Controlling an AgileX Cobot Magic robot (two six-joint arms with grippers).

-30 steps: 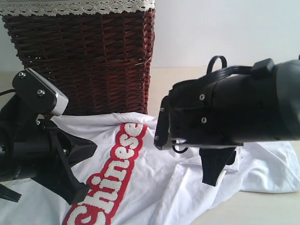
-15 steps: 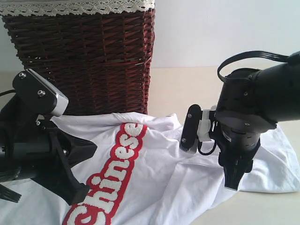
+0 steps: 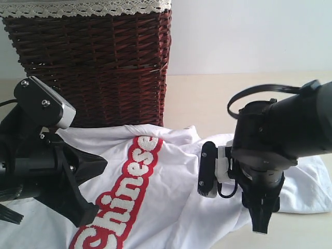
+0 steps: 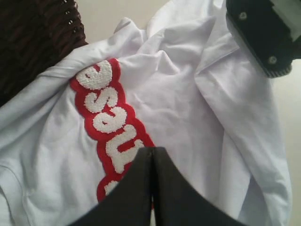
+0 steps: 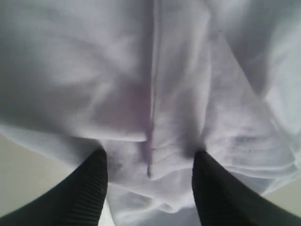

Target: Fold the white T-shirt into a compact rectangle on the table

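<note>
Our right gripper (image 5: 149, 157) stands with its jaws apart, astride a bunched fold at the 4 o'clock edge of the white T-shirt (image 3: 171, 197). Our left gripper (image 4: 151, 151) has its jaws pressed together above the red-edged lettering (image 4: 106, 117), toward 8 o'clock. We see the shirt lying rumpled on the table (image 3: 207, 98), at 6 o'clock from the wicker basket (image 3: 88, 62).

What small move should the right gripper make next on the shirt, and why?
Probably close the right gripper. Its jaws stand open on either side of a bunched fold at the edge of the T-shirt, by the table, so a grip seems ready. The left gripper is shut over the lettering.
</note>
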